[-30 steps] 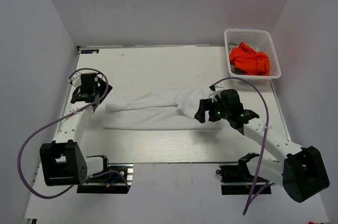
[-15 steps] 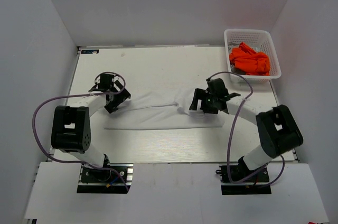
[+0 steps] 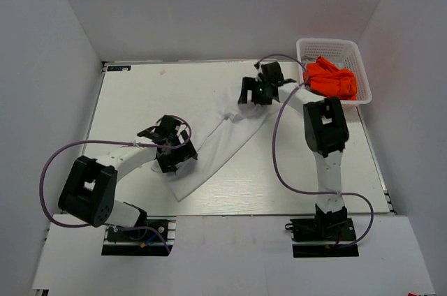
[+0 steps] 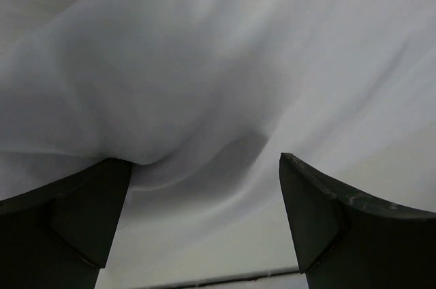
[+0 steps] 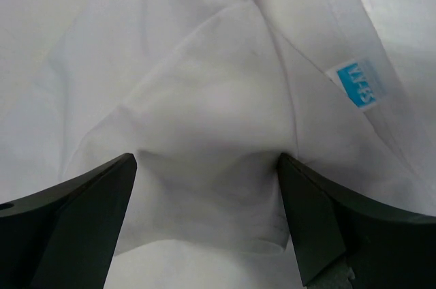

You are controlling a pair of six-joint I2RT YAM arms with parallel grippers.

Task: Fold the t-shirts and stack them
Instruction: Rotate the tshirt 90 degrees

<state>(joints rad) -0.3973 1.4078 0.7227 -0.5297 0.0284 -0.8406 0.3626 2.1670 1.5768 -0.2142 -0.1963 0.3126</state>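
Note:
The white t-shirt (image 3: pixel 225 141) lies as a long folded strip, slanting from the near middle of the table up toward the back right. My left gripper (image 3: pixel 176 161) stands open at the strip's near left end; in the left wrist view its jaws (image 4: pixel 206 161) are wide apart over bulging white cloth (image 4: pixel 204 64). My right gripper (image 3: pixel 253 98) is open at the far end, with the jaws (image 5: pixel 206 157) straddling a fold of the shirt (image 5: pixel 211 98) near its blue label (image 5: pixel 357 84). The orange t-shirt (image 3: pixel 331 79) lies crumpled in the basket.
The white lattice basket (image 3: pixel 328 42) stands at the back right corner of the table (image 3: pixel 140 93). Purple cables loop from both arms. White walls close in the table on the left, back and right.
The white shirt has swung from lying level across the table to a diagonal. The left gripper moved right and nearer; the right gripper moved toward the back, close to the basket.

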